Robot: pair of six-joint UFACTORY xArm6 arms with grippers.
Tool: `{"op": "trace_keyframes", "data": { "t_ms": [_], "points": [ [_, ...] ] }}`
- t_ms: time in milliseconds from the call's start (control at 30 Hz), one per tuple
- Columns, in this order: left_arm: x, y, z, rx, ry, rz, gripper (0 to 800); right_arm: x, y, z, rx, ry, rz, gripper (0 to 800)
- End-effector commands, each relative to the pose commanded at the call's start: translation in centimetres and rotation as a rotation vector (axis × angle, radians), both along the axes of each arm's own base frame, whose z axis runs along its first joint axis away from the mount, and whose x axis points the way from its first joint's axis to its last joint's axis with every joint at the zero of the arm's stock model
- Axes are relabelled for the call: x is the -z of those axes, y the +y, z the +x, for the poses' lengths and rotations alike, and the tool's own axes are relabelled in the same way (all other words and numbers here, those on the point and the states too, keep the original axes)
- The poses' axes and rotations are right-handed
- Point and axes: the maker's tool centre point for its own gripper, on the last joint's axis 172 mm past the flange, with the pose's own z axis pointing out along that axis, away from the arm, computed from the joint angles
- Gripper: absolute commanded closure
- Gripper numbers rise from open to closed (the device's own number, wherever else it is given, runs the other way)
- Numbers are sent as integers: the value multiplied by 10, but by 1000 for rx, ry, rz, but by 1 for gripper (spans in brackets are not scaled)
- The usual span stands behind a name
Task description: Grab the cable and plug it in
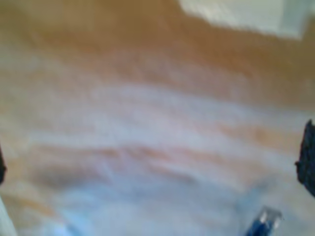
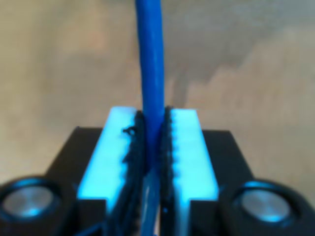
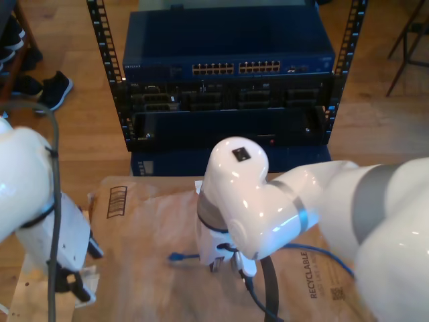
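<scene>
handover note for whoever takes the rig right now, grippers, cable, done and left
My second gripper is shut on the cable, clamped between its pads.
My first gripper is open, its fingers wide apart in its blurred wrist view; a blue plug lies near it on the wood.
In the exterior view the cable lies on brown paper.
Done: cable grabbed.
Left: plug it into the rack switch, behind the table.

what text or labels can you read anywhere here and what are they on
"RECYCLABLE" on the brown paper, near the exterior view's lower right, with a small code mark beside it.
Barcode-like stripes printed on the paper's upper left corner in the exterior view; no readable characters.
A small white brand mark on the blue switch in the rack: too small to read.
Both wrist views: no text.
</scene>
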Motion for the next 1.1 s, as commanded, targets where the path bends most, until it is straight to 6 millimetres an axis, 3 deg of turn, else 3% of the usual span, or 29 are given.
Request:
{"op": "trace_keyframes", "data": {
  "t_ms": [100, 267, 367, 533, 600, 733, 1100],
  "points": [
    [-33, -36, 6, -4, 84, -176, 2, -40, -38, 13, 101, -65, 52, 798],
    [-58, -55, 23, 4, 30, -284, 5, -94, -66, 15, 181, -99, 112, 799],
    [-75, -75, 33, 0, -11, -388, 3, -122, -55, 5, 224, -51, 202, 799],
    [-100, -88, 51, -7, -84, -479, 3, -156, -40, 3, 238, -27, 278, 799],
    [-118, -95, 61, -25, -117, -530, 5, -165, -32, -7, 250, 11, 323, 799],
    [-152, -114, 57, 3, -115, -675, 5, -185, -26, -15, 237, 30, 352, 799],
    [-172, -103, 49, 134, -121, -843, 5, -221, -7, -41, 204, 110, 434, 799]
  ]
}}
